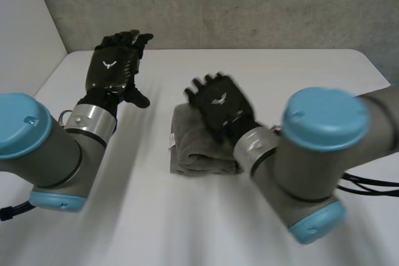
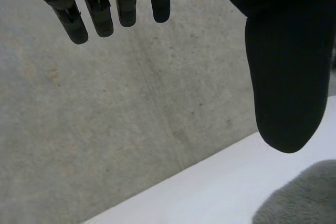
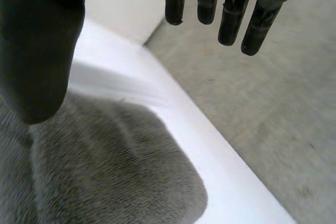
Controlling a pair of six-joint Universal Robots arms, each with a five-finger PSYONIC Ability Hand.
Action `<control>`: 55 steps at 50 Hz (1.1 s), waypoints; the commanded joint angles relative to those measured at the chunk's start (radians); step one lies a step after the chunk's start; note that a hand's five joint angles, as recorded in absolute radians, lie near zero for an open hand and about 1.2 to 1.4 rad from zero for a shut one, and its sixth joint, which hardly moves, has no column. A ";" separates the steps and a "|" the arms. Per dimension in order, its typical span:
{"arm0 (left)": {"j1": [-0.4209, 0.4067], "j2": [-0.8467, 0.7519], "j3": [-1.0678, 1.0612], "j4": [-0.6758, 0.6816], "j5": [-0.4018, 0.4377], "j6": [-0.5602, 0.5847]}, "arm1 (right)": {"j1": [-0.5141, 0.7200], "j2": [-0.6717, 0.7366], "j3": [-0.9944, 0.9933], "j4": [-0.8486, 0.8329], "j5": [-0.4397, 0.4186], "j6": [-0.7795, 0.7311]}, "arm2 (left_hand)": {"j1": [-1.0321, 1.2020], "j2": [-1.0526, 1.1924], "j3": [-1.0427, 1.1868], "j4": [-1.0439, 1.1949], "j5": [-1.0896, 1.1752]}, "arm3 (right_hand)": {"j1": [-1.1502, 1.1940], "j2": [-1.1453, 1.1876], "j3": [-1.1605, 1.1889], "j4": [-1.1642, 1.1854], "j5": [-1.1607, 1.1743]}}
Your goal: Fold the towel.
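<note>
A grey towel [image 1: 194, 144] lies folded into a small thick bundle near the middle of the white table [image 1: 262, 73]. My right hand [image 1: 219, 105] hovers just over the towel's far right part, fingers straight and spread, holding nothing. In the right wrist view the towel [image 3: 110, 171] spreads under the thumb [image 3: 37, 51], and the fingers [image 3: 231, 14] reach past its edge. My left hand [image 1: 115, 63] is raised to the left of the towel, well apart from it, fingers straight. In the left wrist view a corner of the towel [image 2: 302, 198] lies below the thumb [image 2: 286, 77].
A grey concrete wall [image 1: 249, 4] runs behind the table's far edge. A white panel [image 1: 25, 23] stands at the left. Bare tabletop lies all round the towel.
</note>
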 commanded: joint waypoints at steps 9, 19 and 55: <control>-0.111 -0.220 0.123 -0.177 0.000 -0.106 | -0.155 0.071 -0.006 0.091 -0.021 0.192 | 0.035 0.036 0.034 0.037 0.012 | -0.063 -0.079 -0.082 -0.096 -0.064; -0.127 -0.350 0.149 -0.180 0.000 -0.096 | -0.171 0.280 -0.070 0.100 -0.087 0.269 | 0.044 0.045 0.043 0.046 0.021 | -0.063 -0.079 -0.082 -0.096 -0.064; 0.034 0.232 0.417 -0.756 -0.086 -0.094 | -0.333 -0.304 -0.242 0.415 0.159 0.269 | 0.041 0.042 0.040 0.043 0.018 | -0.063 -0.079 -0.082 -0.096 -0.064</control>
